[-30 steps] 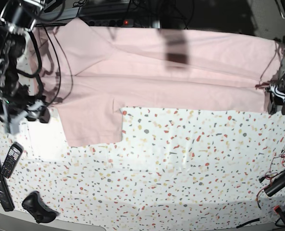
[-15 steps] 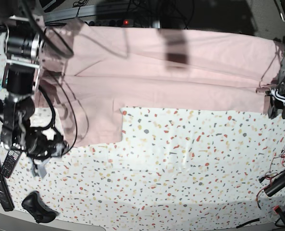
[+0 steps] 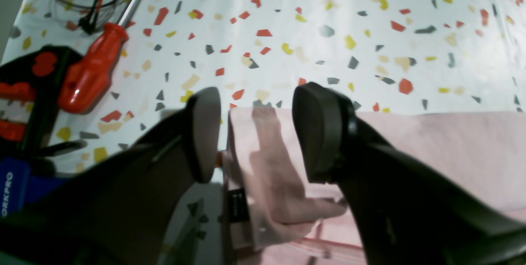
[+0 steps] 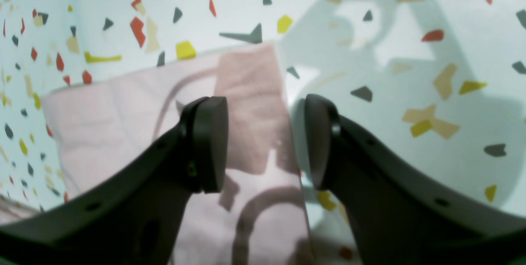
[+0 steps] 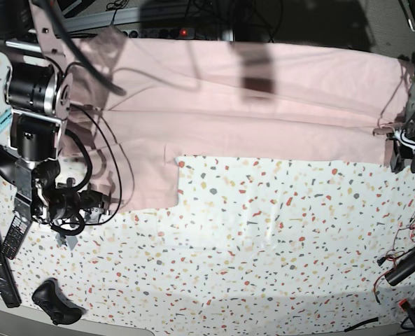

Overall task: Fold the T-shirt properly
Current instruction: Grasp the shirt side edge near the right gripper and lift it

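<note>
My right gripper (image 4: 265, 141) hangs released over the T-shirt's (image 5: 263, 105) sleeve corner, jaws apart, holding nothing. My left gripper (image 3: 254, 133) is likewise spread at the shirt's opposite end. The shirt lies flat along the terrazzo table's (image 5: 263, 252) far edge.

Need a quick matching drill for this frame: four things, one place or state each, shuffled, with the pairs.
Things
1. T-shirt
2. screwdriver
3. left gripper
4. right gripper

Places or states
A. open over the sleeve's corner
B. lying on the speckled table beside a tangle of wires
C. open over the shirt's end with the black tag
D. spread along the table's far side

Pairs: 1-D, 2-B, 3-C, 4-A
</note>
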You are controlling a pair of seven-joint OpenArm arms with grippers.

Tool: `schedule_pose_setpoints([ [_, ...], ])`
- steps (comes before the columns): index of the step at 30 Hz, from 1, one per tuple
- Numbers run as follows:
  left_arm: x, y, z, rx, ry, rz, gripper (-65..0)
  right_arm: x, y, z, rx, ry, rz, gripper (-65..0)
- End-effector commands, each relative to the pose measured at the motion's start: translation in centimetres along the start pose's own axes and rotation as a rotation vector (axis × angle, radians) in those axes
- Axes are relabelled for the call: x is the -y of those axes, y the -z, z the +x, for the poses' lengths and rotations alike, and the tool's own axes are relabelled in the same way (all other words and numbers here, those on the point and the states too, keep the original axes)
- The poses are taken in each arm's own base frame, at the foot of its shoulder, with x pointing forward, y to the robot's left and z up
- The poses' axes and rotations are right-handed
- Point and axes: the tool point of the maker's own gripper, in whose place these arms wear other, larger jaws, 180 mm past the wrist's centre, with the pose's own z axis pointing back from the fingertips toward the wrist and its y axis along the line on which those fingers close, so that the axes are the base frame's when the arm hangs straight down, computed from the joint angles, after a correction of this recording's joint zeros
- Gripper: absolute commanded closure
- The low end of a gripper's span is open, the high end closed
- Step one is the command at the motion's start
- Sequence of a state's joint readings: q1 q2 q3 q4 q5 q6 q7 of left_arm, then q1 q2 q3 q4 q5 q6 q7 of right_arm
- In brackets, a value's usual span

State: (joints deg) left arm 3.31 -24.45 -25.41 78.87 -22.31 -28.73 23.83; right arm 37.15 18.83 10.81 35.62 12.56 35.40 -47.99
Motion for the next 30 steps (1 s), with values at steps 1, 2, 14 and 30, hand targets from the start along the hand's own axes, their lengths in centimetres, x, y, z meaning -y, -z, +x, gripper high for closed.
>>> schedule_pose_setpoints([
  [1,-0.6,-0.3,2.2,0.063,0.017,0.008,-30.5,-0.3,-0.4,1.3,0.023,-0.015,0.000,-26.0],
  [2,-0.6,-0.3,2.2,0.063,0.017,0.008,-30.5,-0.7,-0.2,1.3,0.021,-0.018,0.005,-23.3],
  [14,-0.6,-0.3,2.1,0.060,0.018,0.008,-30.5,-1.6,-0.6,1.6,0.017,-0.113,0.029,0.0],
  [30,-0.6,-0.3,2.1,0.059,0.017,0.008,-30.5,-7.4,-6.2,-1.0,0.182,-0.308,0.094,0.0],
])
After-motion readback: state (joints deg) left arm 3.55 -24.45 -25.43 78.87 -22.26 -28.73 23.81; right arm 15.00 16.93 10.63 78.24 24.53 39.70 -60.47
